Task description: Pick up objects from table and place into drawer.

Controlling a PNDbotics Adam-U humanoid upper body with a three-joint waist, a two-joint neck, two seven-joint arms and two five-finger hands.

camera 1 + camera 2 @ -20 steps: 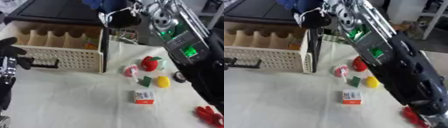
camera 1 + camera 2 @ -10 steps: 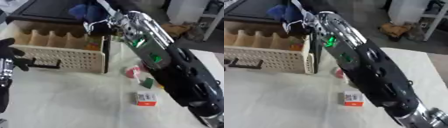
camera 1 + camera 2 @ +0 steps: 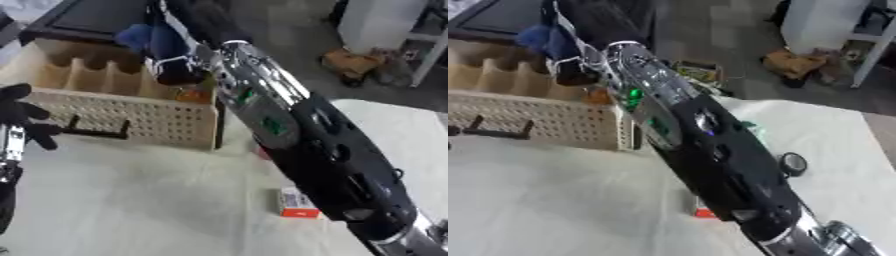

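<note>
Drawer [image 3: 131,117] stands open so objects drop in; its long axis runs left to right, black handle [image 3: 92,131] facing the robot. Right hand [image 3: 179,75] reaches over its right compartments, finger state indeterminable. Left hand [image 3: 19,117] rests beside the handle, fingers relaxed. Red-white box [image 3: 297,204] lies near the drawer's front right corner.

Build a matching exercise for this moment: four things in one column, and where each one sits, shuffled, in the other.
Things:
1. right hand
2. left hand
3. small box
4. drawer handle

Places:
A. on the perforated front panel of the drawer
B. at the view's left edge, beside the drawer front
C. over the drawer's compartments
D. on the table, partly hidden by the right arm

Pairs: 1-C, 2-B, 3-D, 4-A
</note>
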